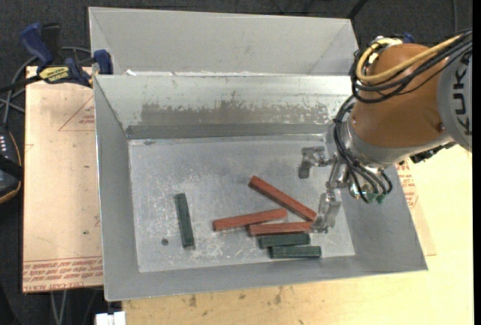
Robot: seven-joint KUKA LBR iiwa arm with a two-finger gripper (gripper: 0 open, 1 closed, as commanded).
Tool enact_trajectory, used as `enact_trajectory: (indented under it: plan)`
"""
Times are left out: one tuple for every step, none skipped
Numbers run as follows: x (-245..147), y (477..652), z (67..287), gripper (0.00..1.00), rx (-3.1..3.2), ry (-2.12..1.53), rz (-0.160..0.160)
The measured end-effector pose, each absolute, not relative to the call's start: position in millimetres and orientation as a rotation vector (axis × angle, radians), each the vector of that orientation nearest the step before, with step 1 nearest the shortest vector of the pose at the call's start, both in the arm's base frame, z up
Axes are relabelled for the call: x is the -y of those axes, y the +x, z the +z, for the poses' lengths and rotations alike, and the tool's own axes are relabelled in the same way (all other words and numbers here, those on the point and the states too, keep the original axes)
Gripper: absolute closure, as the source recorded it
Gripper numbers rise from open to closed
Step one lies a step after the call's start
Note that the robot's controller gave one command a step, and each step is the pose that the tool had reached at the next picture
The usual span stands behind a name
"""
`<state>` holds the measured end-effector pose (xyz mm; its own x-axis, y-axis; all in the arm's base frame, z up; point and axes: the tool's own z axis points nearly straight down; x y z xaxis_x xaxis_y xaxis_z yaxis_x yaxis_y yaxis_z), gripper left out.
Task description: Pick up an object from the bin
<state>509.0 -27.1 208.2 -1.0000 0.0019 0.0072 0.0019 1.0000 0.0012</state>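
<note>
Hand point(322, 197) over a long, flat red-brown bar point(278, 197).

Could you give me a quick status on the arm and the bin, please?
Tool down at the right end of three red-brown bars, bin's lower right. Two dark green bars close beside them. Lone green bar apart, left.

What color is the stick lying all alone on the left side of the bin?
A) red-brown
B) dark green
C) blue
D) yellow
B: the dark green stick lies by itself on the left of the bin floor, apart from the bunched sticks, red-brown and dark green, over on the right by the gripper.
</note>
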Motion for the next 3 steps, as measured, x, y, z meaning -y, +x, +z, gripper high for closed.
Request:
enact_trajectory:
  plan:
    - [12.7,492.0,68.1,0.00,3.142,0.093,-0.002]
    - [5.7,480.5,101.3,0.00,3.146,0.033,-0.002]
    - [-38.9,479.1,115.4,0.00,3.143,0.089,-0.005]
